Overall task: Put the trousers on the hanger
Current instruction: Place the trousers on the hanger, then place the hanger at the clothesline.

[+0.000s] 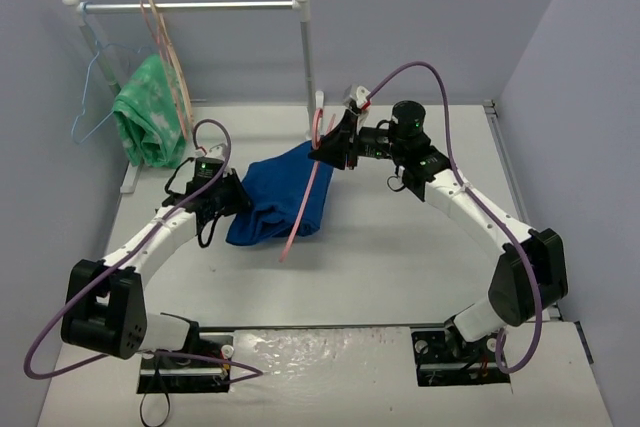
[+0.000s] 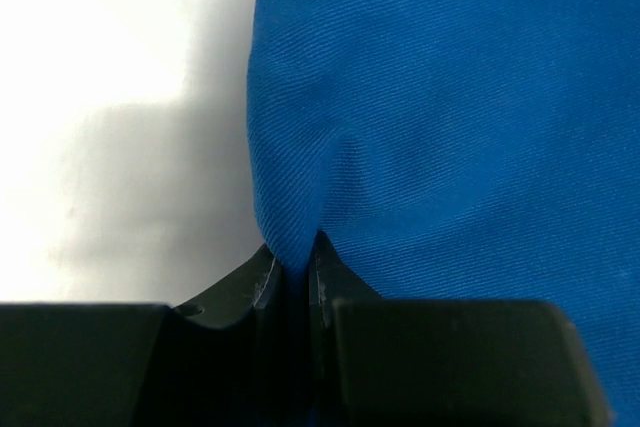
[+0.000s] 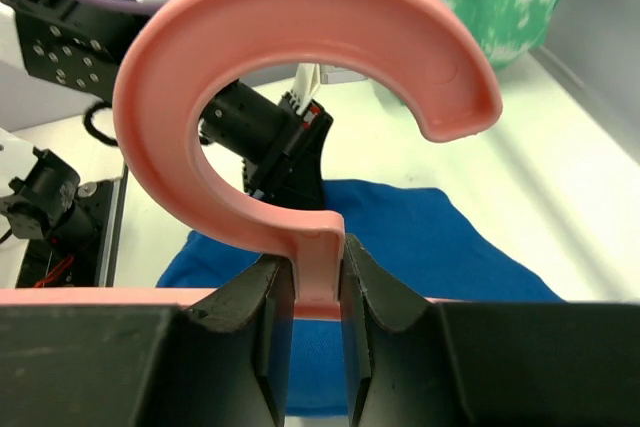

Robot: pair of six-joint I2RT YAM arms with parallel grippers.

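Note:
The royal-blue trousers (image 1: 281, 197) hang draped through the pink hanger (image 1: 305, 207), with the lower end bunched near the table. My left gripper (image 1: 238, 199) is shut on the trousers' left edge; its view shows a fold of blue cloth (image 2: 440, 117) pinched between the jaws. My right gripper (image 1: 327, 149) is shut on the hanger's neck just below the curled hook (image 3: 300, 67) and holds the hanger tilted above the table. The trousers also show in the right wrist view (image 3: 420, 237), under the hook.
A white clothes rail (image 1: 190, 6) stands at the back left, its post (image 1: 307, 57) just behind the right gripper. On it hang a green patterned cloth (image 1: 147, 112), a beige hanger (image 1: 165, 37) and a thin light-blue wire hanger (image 1: 92, 97).

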